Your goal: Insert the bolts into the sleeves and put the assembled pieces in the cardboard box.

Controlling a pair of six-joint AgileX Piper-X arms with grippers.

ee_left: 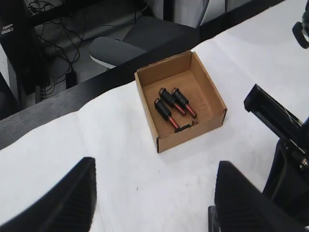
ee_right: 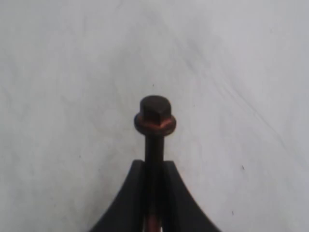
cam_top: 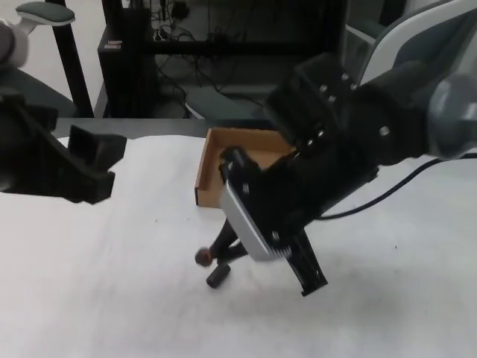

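The bolt (ee_right: 154, 113) sits clamped by its shank in the right claw (ee_right: 153, 166), head free, low over the counter (cam_top: 112, 298), likely for mating with the sleeve (cam_top: 218, 277) at its five o'clock; the left claw (ee_left: 155, 164) hangs wide open.

Light falls soft and even from above onto the white cloth (cam_top: 112, 298), the brightest thing I see, with no glare on it. The room (cam_top: 194, 45) behind is much dimmer. The cardboard box (ee_left: 169, 141) throws only a faint grey shadow on its near side. The bolt (ee_right: 154, 113) pinched in my right gripper (ee_right: 153, 166) looks almost black against the cloth, with a dull coppery glint at its collar.
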